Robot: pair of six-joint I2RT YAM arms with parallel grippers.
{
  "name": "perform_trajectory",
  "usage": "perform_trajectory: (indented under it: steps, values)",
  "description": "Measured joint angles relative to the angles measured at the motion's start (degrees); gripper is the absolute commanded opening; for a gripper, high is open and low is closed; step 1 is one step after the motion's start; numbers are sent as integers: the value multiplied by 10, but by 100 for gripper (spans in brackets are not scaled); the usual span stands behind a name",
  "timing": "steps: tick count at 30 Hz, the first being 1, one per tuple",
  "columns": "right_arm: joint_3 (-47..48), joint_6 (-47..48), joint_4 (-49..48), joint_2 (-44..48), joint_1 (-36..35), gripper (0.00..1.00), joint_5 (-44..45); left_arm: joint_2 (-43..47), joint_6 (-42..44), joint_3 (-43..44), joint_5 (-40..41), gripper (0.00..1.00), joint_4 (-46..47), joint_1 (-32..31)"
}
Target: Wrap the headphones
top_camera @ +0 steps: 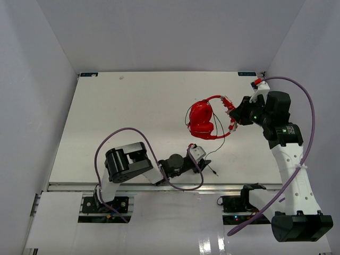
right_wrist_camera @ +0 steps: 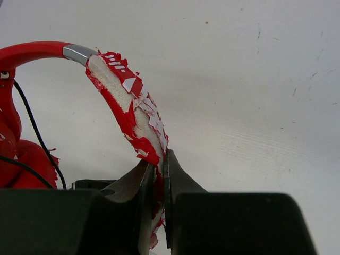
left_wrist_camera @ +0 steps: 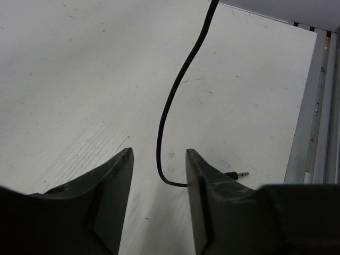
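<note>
Right gripper clamped on the headphones; left gripper apart at the cord.
The headphones are right of the table's middle, the right fingers shut on the peeling headband, ear cups away from the gripper. The left gripper sits low near the front edge, cord passing between its fingers, plug just beside one finger.

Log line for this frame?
right gripper shut on headband of headphones | left gripper open, cord between jaws, ungripped | plug on table
</note>
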State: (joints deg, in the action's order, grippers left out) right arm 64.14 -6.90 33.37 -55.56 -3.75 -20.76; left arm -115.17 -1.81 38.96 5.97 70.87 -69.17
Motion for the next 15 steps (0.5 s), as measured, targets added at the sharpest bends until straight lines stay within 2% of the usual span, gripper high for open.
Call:
perform_trajectory:
  steps: [3, 11, 13, 15]
  values:
    - [6, 0, 3, 0, 0, 8, -4, -13, -25, 0, -2, 37, 24, 0]
    - [16, 0, 10, 0, 4, 8, -18, -51, -75, 10, -24, 36, 43, 0]
    - [19, 0, 12, 1, 6, 8, -20, -56, -86, 10, -25, 30, 44, 0]
    - [20, 0, 13, 3, 7, 8, -22, -56, -95, 10, -28, 18, 44, 0]
